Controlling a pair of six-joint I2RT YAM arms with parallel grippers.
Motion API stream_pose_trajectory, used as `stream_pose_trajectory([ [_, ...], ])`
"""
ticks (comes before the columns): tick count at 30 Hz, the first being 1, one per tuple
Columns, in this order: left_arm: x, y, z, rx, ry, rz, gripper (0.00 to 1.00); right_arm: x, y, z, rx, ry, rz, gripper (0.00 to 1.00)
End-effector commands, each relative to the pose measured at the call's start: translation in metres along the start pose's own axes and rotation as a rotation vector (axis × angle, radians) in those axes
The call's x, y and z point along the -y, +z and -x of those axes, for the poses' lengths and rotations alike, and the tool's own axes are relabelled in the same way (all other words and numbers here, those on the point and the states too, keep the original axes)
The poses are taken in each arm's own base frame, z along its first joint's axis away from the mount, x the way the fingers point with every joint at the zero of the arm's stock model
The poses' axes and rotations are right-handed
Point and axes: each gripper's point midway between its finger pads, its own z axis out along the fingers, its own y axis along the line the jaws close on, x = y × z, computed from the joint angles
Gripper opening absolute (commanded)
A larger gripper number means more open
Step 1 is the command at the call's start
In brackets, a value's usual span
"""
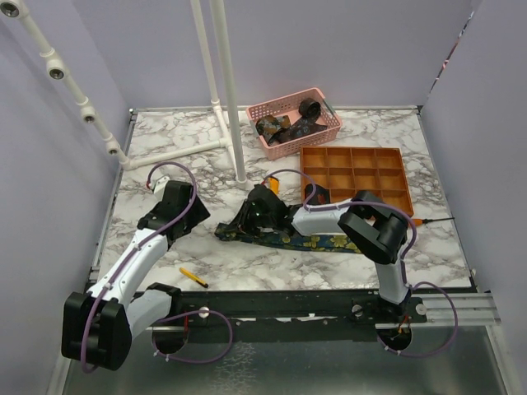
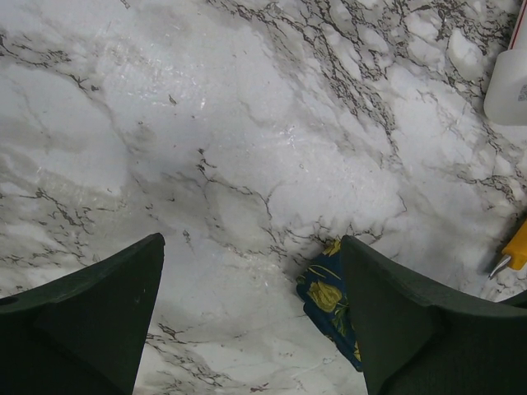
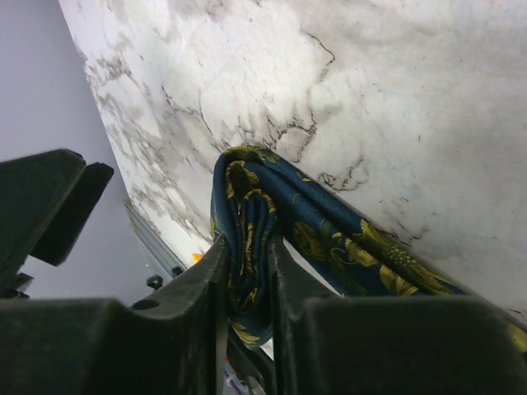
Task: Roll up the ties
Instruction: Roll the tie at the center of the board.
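Observation:
A navy tie (image 1: 317, 241) with yellow-green floral print lies stretched along the middle of the marble table (image 1: 387, 239). My right gripper (image 1: 249, 220) is shut on its folded left end, and the right wrist view shows the doubled fabric (image 3: 247, 247) pinched between the jaws of that gripper (image 3: 247, 255). My left gripper (image 1: 191, 216) is open and empty just left of that end. In the left wrist view the tie's tip (image 2: 324, 295) lies beside the right finger (image 2: 395, 321) of the left gripper (image 2: 251, 247). Several coiled ties (image 1: 290, 125) sit in the pink basket (image 1: 272, 107).
An orange compartment tray (image 1: 354, 174) stands behind the right arm. A white pipe stand (image 1: 230, 123) rises at the back centre, with its foot showing in the left wrist view (image 2: 506, 86). A yellow-orange utility knife (image 1: 193, 277) lies near the front edge.

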Motion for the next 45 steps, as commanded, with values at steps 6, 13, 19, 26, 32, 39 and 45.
stream_pose_trajectory([
  [6,0.023,0.009,-0.025,-0.078,-0.057,-0.164,0.87,0.004,-0.014,-0.025,-0.132,-0.102,0.191,0.08],
  [13,0.042,0.005,-0.051,-0.15,-0.102,-0.334,0.87,0.026,-0.038,-0.028,-0.156,-0.18,0.33,0.05],
  [19,0.059,-0.005,-0.067,-0.244,-0.097,-0.451,0.87,0.048,-0.05,-0.029,-0.141,-0.253,0.331,0.04],
  [26,0.072,-0.01,-0.084,-0.303,-0.149,-0.58,0.82,0.043,-0.075,-0.032,-0.133,-0.244,0.463,0.0],
  [32,0.09,-0.013,-0.083,-0.262,-0.119,-0.657,0.71,0.047,-0.086,-0.039,-0.154,-0.256,0.452,0.0],
  [39,0.114,-0.013,-0.109,-0.267,-0.021,-0.679,0.69,0.04,-0.091,-0.036,-0.138,-0.263,0.454,0.0],
  [45,0.102,0.001,-0.125,-0.296,-0.013,-0.625,0.51,0.04,-0.088,-0.026,-0.081,-0.249,0.435,0.0],
])
